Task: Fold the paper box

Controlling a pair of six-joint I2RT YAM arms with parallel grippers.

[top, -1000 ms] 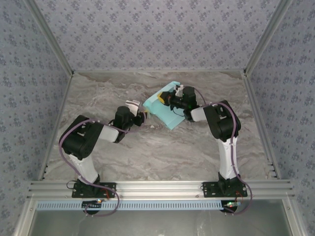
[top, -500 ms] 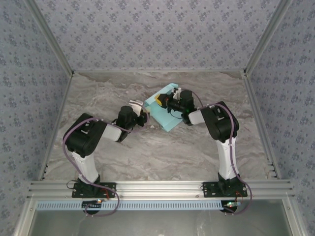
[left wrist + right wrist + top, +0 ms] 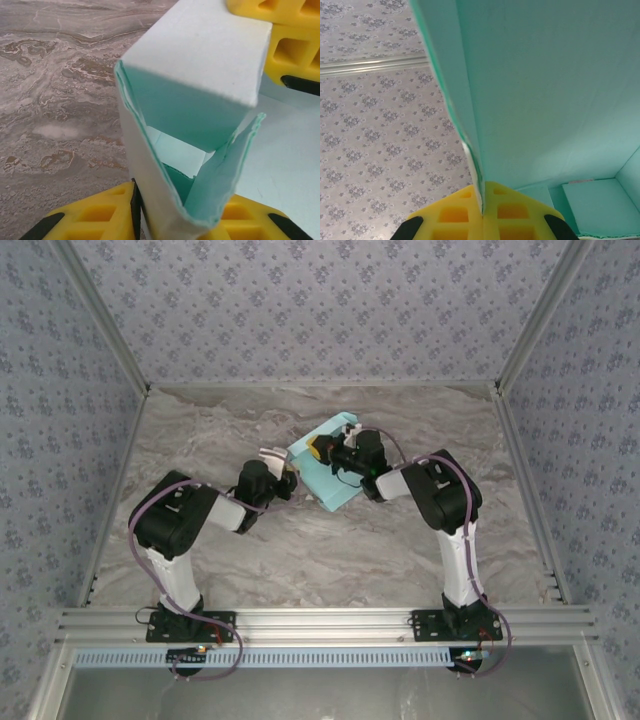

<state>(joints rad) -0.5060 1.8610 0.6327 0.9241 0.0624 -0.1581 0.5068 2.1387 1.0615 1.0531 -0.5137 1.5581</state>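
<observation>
1. Toward the far middle of the marbled table (image 3: 300,550) sits one paper box (image 3: 328,480), pale aqua and partly folded. It is the single loose thing I count on the surface.
2. Two arms reach for it from the near edge, one from each side, and they meet at the box.
3. I count two grippers. The right gripper (image 3: 321,449) is on the box's upper part and the left gripper (image 3: 290,473) is at its left corner.
4. From the right wrist camera, the right gripper (image 3: 483,207) is clenched. Its two yellow fingers (image 3: 447,215) are pressed together on the edge of one upright wall of the paper box (image 3: 560,90), and the box's inside shows to the right.
5. From the left wrist camera, the left gripper (image 3: 175,225) has its two yellow fingers (image 3: 95,220) on either side of a V-shaped fold of the paper box (image 3: 200,60). The card lies close against both fingers, but I cannot tell whether they are clamped on it or merely flanking it.
6. That same view catches the right gripper's fingers (image 3: 292,52) at the upper right, on the box's far side.
7. Three patterned walls (image 3: 300,310) enclose the table.
</observation>
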